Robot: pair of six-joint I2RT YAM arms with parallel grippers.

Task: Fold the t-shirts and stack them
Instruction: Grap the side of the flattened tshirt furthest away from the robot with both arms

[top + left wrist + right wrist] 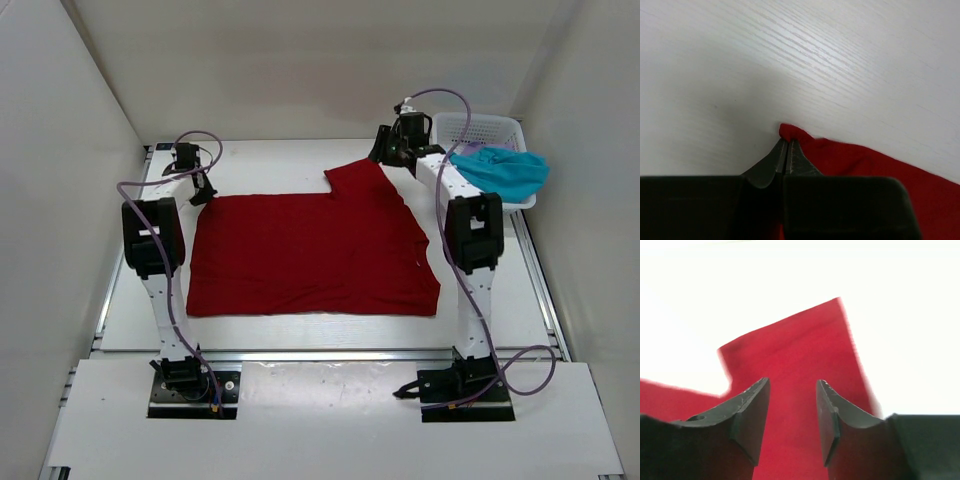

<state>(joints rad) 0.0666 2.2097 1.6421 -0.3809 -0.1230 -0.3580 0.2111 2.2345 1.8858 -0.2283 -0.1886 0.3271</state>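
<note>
A deep red t-shirt [310, 255] lies spread flat in the middle of the white table [300, 335], one sleeve [358, 177] pointing to the far right. My left gripper [203, 195] sits low at the shirt's far left corner. In the left wrist view this gripper [786, 141] is shut, with a small bunch of the red cloth [865, 165] pinched at its tips. My right gripper [385, 155] hovers over the sleeve end. In the right wrist view it [792, 385] stands open, with the red sleeve [795, 340] below and nothing between its fingers. A teal t-shirt [503, 170] hangs over the basket.
A white mesh basket [480, 128] stands at the far right corner, close behind the right arm. White walls enclose the table on the left, back and right. The arm bases [190, 385] sit at the near edge.
</note>
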